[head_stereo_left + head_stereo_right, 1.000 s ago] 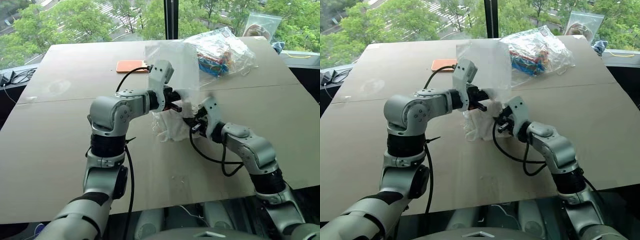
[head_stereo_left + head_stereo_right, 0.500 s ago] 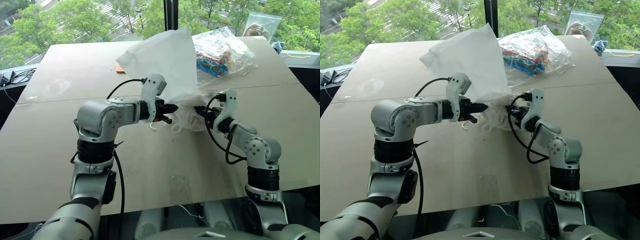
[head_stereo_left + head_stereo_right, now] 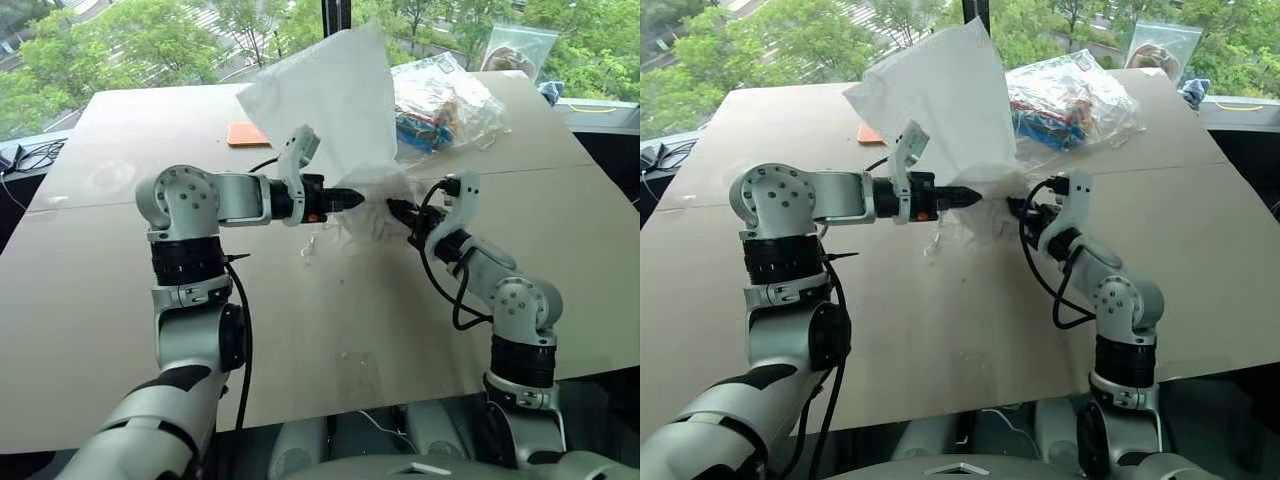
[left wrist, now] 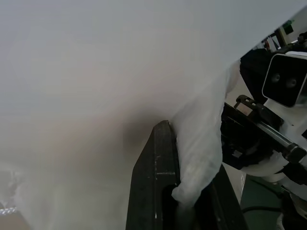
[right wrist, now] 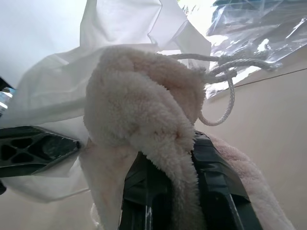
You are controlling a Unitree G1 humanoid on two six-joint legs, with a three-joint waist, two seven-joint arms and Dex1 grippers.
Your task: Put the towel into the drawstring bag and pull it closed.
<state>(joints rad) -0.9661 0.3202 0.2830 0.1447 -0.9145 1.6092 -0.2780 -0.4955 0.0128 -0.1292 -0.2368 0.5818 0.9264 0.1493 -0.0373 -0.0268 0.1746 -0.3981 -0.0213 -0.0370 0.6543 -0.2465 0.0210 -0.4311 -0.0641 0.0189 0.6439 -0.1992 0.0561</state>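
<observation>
Midair, the left gripper [image 3: 352,199] pinches the drawstring bag [image 3: 330,100] by its mouth edge, directly facing the right gripper [image 3: 397,210], clamped on the towel [image 5: 144,110].

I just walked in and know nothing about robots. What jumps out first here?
Above the middle of the table, the two arms meet at a white drawstring bag that billows up like a sail. The left claw pinches its fabric; the right claw grips a fluffy towel at the bag's mouth. Behind lies a clear plastic bag with colourful contents.
</observation>
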